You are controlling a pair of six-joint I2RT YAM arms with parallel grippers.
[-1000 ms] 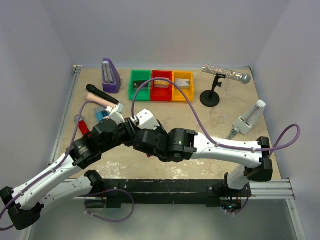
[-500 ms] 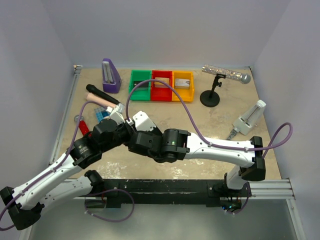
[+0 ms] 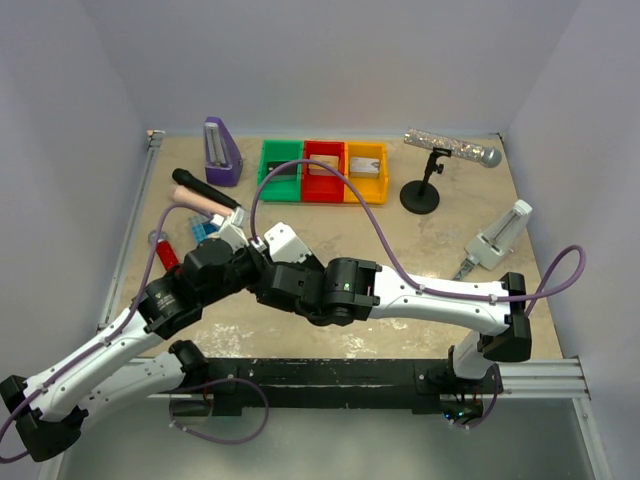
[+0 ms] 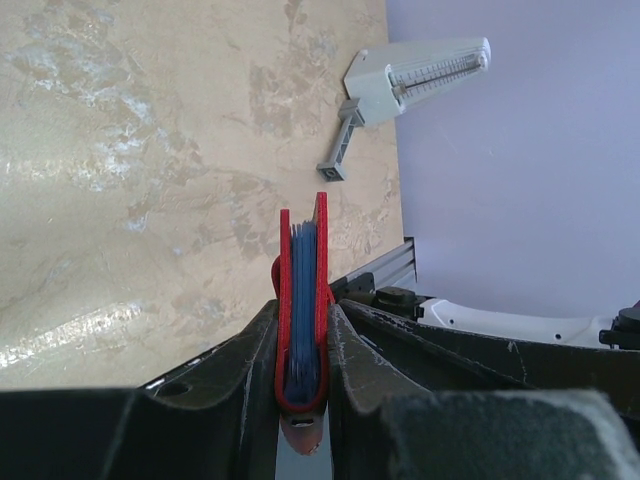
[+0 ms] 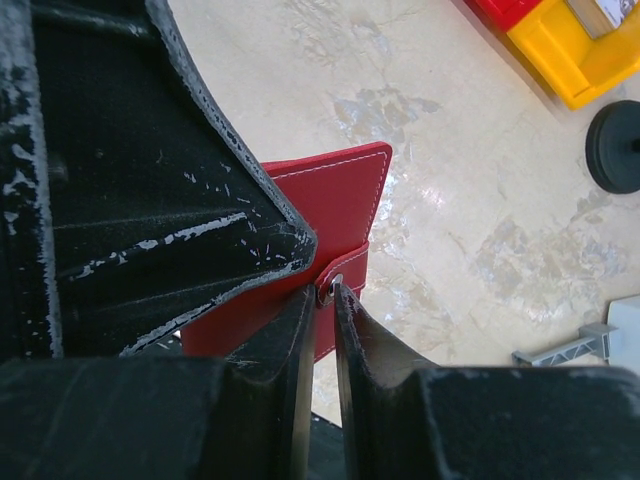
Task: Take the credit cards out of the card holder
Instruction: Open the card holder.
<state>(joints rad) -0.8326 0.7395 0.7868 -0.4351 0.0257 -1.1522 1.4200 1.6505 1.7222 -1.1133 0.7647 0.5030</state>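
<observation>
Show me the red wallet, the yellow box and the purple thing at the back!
wallet (image 5: 338, 195): right wrist view, on its red outer cover.
yellow box (image 3: 365, 197): top view, on its front wall.
purple metronome (image 3: 222, 155): top view, on its front face.

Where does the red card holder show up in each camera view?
Top external: not visible, hidden where the two wrists meet, left of centre.
Left wrist: card holder edge-on at bottom centre, clamped in the left gripper.
Right wrist: its red face at centre, tab inside the right gripper.
Shared landmark: white scaled device, only a corner at the right wrist view's lower right edge.
</observation>
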